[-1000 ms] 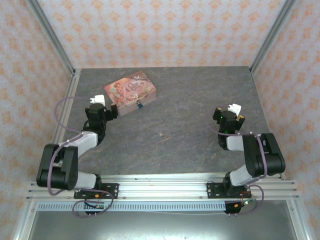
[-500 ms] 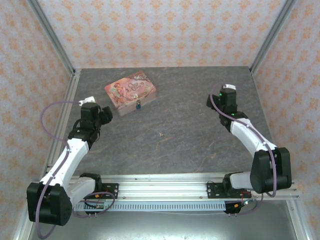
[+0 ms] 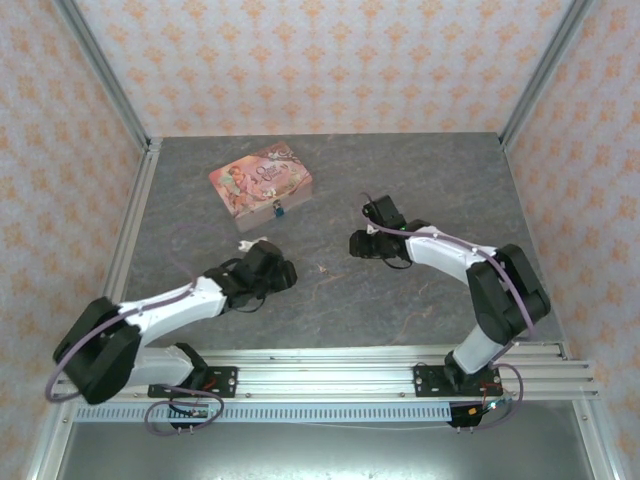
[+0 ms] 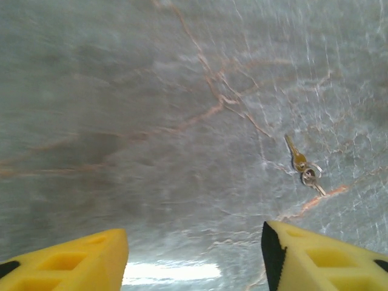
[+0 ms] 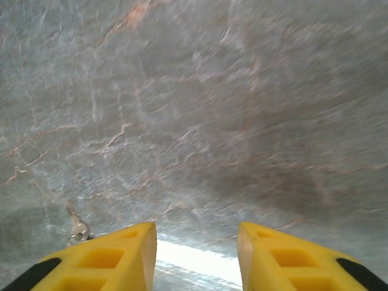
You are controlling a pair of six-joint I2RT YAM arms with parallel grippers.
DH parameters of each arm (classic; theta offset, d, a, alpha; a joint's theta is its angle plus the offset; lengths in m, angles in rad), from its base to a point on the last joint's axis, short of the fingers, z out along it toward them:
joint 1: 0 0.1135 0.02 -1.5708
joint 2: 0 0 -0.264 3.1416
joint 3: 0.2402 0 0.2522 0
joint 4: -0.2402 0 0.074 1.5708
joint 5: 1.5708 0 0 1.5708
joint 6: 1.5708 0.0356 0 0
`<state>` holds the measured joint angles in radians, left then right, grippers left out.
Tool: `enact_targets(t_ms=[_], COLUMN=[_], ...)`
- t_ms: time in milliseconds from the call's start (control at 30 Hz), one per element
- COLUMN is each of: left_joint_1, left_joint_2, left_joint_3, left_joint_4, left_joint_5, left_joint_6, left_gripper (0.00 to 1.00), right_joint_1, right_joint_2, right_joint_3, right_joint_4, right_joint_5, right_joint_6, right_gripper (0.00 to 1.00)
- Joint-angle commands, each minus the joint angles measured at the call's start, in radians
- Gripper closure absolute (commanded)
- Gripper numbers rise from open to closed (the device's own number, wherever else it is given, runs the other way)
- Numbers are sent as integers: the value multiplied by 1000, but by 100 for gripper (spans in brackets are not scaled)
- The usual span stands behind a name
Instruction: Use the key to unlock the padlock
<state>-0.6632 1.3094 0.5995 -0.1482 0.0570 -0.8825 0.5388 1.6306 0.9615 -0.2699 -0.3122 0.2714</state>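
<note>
The small silvery key [image 3: 322,268] lies flat on the grey table between my two grippers. In the left wrist view the key [image 4: 303,167] sits on a little ring, ahead and to the right of my open left gripper [image 4: 194,262]. The right wrist view catches the key [image 5: 77,228] at the lower left, just beyond the left finger of my open right gripper [image 5: 197,259]. Neither gripper has anything between its fingers. The teal padlock [image 3: 279,209] hangs on the front of the pink tin [image 3: 260,183]. From above, the left gripper [image 3: 284,272] is left of the key and the right gripper [image 3: 356,243] is up and right of it.
The pink tin stands at the back left of the grey marbled table [image 3: 420,180]. Patterned walls and metal frame posts [image 3: 135,135] close in the sides and back. Open surface lies around the key and on the right half.
Both arms have swung in from the table's sides toward the middle and now point at the key. The fingers of both grippers have narrowed.
</note>
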Motion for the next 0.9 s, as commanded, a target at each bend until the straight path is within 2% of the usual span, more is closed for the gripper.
enact_targets(t_ms=[0,167,467,867], left_joint_1=[-32,-57,-62,-62], left_joint_2=[84,212,338,438], left_joint_3=[45,76,106,137], left_joint_4=[144,259,372,444], left_joint_5=[21,42,52,79], left_joint_6=[-123,-203,-306,-389], left_gripper=[43,49,70,73], right_joint_1=[35,55,69,73], right_joint_2=[40,99,128,196], right_joint_3=[46,57,50,57], right_joint_4=[5,-2,16,67], right_joint_5=[-42,-89,-123,-162], right_joint_6=[55,74,83,98], right_gripper=[62,69,77,81])
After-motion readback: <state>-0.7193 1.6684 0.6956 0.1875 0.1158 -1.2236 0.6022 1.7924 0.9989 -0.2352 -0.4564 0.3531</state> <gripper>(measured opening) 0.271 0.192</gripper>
